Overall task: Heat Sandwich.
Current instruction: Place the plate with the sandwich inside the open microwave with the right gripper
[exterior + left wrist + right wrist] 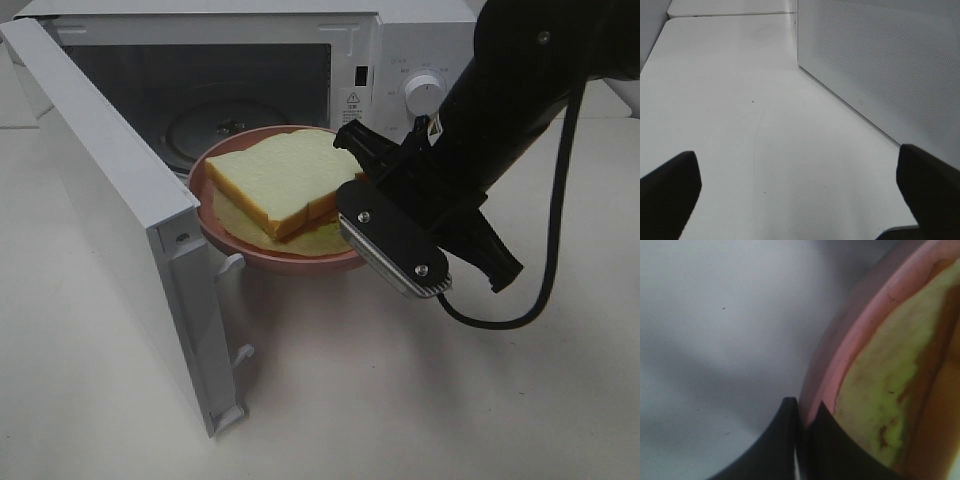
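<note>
I've got the right gripper [350, 205] clamped on the near right rim of the pink plate [285, 262]. In the right wrist view its fingers [780, 440] are closed with the rim pinched between them. The sandwich [280, 180] sits on that plate, bread on top and the green leaf under it, held clear of the table [400, 400] at the mouth of the microwave [420, 50]. The door [100, 180] stands wide open on the left. I read this as the loading step, with the plate not yet down on the turntable [200, 125] inside. Next I need a level push toward the far side, keeping the plate flat and clear of the door. Then I lower it onto the glass before I let go. My left gripper [800, 190] is spread wide and empty over bare table, close to a white dotted panel I take for the door.
</note>
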Tool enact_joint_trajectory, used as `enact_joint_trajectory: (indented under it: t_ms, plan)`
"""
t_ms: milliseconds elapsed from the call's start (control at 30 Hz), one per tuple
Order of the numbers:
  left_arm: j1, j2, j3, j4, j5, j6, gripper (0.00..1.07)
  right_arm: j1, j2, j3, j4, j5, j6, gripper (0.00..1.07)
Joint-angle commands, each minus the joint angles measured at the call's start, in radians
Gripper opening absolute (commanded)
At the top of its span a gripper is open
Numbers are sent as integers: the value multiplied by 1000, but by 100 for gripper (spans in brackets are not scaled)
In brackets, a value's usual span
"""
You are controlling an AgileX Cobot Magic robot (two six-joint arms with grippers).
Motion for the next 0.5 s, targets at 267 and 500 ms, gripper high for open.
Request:
enact_joint_trajectory:
  t_ms: [267, 500]
  plan:
    - [-4, -20, 4, -5, -14, -2, 100, 31, 89, -130, 16, -8, -19, 0]
    - [-4, -20, 4, -5, -14, -2, 100, 37, 157, -215, 16, 25, -7, 0]
